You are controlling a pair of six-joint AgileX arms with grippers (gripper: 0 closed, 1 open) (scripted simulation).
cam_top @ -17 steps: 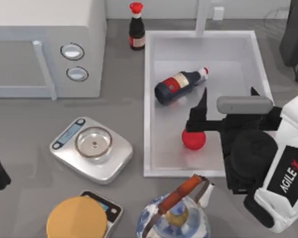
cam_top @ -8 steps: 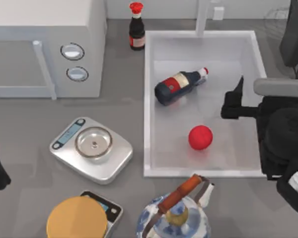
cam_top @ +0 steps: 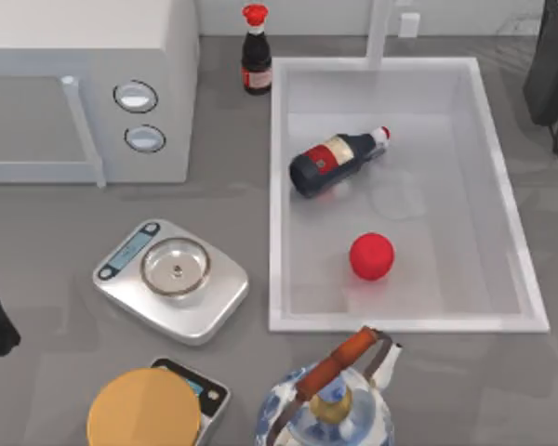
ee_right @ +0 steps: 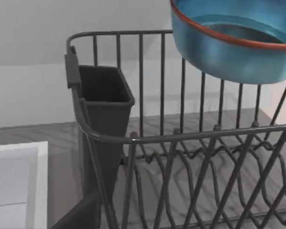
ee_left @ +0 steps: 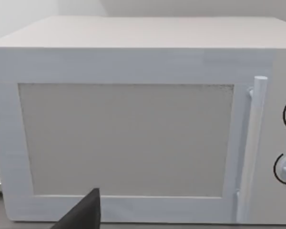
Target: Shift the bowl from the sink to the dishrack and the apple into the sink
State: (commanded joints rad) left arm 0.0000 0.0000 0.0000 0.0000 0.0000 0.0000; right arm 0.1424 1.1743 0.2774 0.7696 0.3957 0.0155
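You find the apple (cam_top: 371, 256) already resting on the floor of the sink (cam_top: 397, 321), near the front wall and apart from the fallen bottle (cam_top: 336, 160), and the right wrist view shows the bowl (ee_right: 236, 39) up in the dishrack (ee_right: 190, 143) above its wires. Neither arm reaches over the table in the top view, and you cannot tell how either gripper's fingers stand. Judged from this, both moves look done, so keep the arms clear of sink and rack rather than nudging anything.
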